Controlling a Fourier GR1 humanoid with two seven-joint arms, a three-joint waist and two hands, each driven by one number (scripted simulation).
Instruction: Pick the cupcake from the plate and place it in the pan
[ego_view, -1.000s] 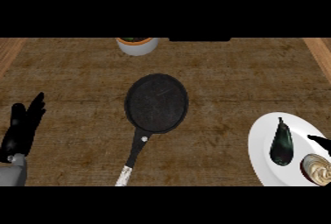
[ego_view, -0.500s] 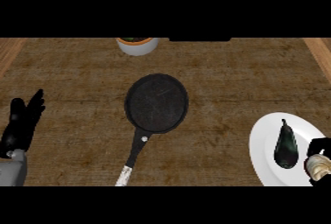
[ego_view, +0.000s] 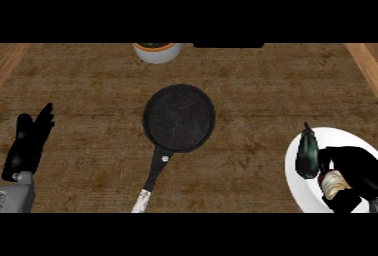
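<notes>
op: black pan (ego_view: 179, 118) is my landmark, sitting mid-counter on the brown wooden counter (ego_view: 251, 90), with its handle (ego_view: 150, 181) running down toward me and ending in a pale grip.

obs: where's the cupcake relative to that?

op: well to the right of the pan and lower, near the edge of my view. the cupcake (ego_view: 336, 183) is on the white plate (ego_view: 297, 172), and my right hand (ego_view: 353, 170) is over it. i see black fingers curled around the cupcake from above and below, so i'd call that hand closed around it. whether it's lifted off the plate or resting on it, i can't tell from this angle.

obs: anything else on that plate?

op: a dark green, elongated vegetable (ego_view: 307, 152), lying upright along the plate's side nearest the pan, just beside the cupcake and the hand. hard to say if they touch.

obs: and your other hand?

op: my left hand (ego_view: 28, 141) is well to the left of the pan, by the view's edge, fingers straight and pointing up, holding nothing, just resting.

obs: what's behind the pan?

op: a white pot (ego_view: 156, 51) with an orange rim and something green inside, beyond the pan's far edge and apart from it. right of that, a dark object (ego_view: 229, 45) at the counter's far edge that i can't identify.
</notes>
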